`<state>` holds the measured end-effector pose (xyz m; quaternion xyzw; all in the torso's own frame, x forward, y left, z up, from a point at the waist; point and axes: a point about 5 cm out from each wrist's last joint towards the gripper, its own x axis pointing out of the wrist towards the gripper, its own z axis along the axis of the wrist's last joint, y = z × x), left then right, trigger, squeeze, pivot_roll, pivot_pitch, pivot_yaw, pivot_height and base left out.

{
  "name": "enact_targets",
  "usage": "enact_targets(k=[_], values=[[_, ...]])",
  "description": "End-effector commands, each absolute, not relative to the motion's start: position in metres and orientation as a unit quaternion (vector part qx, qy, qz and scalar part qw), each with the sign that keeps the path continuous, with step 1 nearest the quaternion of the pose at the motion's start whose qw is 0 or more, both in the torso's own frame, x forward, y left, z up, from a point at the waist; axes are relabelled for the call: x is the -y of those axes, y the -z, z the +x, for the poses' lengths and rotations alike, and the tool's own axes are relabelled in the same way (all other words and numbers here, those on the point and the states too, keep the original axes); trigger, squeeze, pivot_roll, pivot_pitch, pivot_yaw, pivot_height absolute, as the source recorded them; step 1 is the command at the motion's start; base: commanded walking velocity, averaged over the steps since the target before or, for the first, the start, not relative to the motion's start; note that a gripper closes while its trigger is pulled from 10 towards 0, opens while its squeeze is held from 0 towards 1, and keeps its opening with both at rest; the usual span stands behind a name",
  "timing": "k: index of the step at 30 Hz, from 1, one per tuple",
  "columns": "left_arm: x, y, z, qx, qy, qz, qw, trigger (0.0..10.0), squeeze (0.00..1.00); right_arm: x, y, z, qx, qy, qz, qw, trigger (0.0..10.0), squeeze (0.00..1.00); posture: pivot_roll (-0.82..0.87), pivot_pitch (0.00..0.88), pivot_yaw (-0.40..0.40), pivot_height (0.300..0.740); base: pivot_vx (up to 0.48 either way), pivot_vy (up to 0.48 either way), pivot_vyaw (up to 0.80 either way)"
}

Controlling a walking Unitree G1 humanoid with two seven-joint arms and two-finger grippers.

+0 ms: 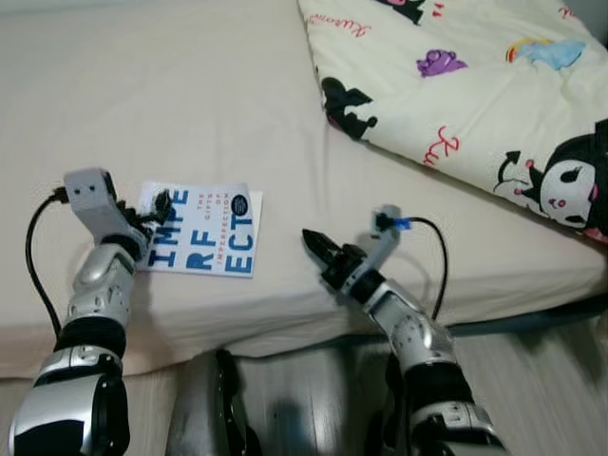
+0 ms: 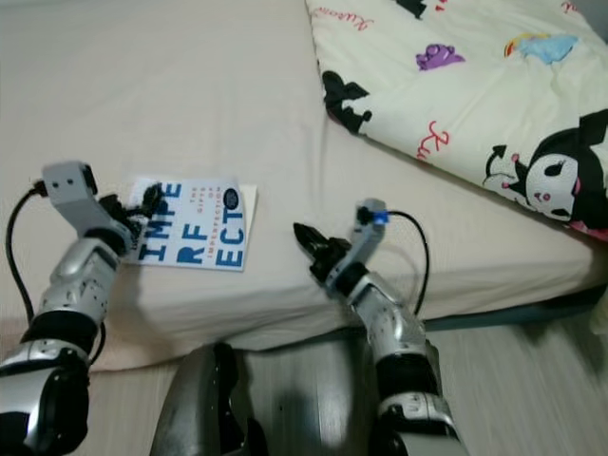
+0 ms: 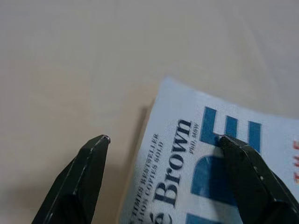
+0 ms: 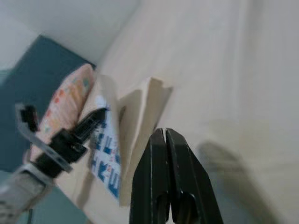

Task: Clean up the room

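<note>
The paperback book (image 1: 202, 230) on the bed (image 1: 190, 95) is being straddled by the open left gripper (image 3: 163, 140); its lifted cover is being shown behind the closed right gripper (image 4: 164, 133).

Bare bed sheet (image 1: 190, 104) lies open ahead of both grippers; a book (image 1: 204, 231) sits between the left gripper's (image 3: 163, 140) spread fingers, a folded quilt (image 1: 475, 85) beyond the right gripper (image 1: 318, 247).
</note>
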<state>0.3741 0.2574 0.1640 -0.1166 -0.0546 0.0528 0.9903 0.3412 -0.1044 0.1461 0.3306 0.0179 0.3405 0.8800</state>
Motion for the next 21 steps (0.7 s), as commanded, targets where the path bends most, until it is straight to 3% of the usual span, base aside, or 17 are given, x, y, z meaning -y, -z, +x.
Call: enact_targets(k=[1,3,4,16,21], values=[[-0.256,-0.155,0.372,0.039,-0.047,-0.126,0.99,10.0,0.0,0.104,-0.145,0.335,-0.018,-0.349,0.351,0.869,10.0,0.0,-0.02,0.328,0.091,0.453,0.0,0.0,0.0],[-0.252,-0.153,0.373,0.037,-0.039,-0.13,0.99,10.0,0.0,0.104,-0.149,0.334,-0.013,-0.351,0.364,0.863,10.0,0.0,-0.02,0.328,0.09,0.453,0.0,0.0,0.0],[-0.248,-0.15,0.373,0.036,-0.03,-0.133,0.99,10.0,0.0,0.104,-0.151,0.332,-0.012,-0.355,0.361,0.862,10.0,1.0,-0.02,0.329,0.088,0.453,0.0,0.0,0.0],[-0.235,-0.132,0.367,0.038,-0.008,-0.161,0.986,10.0,0.0,0.103,-0.128,0.322,-0.121,-0.355,0.309,0.874,10.0,1.0,-0.01,0.318,0.087,0.453,0.0,0.0,0.0],[-0.233,-0.13,0.366,0.041,-0.006,-0.166,0.985,10.0,0.0,0.103,-0.129,0.319,-0.127,-0.36,0.318,0.868,10.0,1.0,-0.01,0.314,0.089,0.453,0.0,0.0,0.0]])
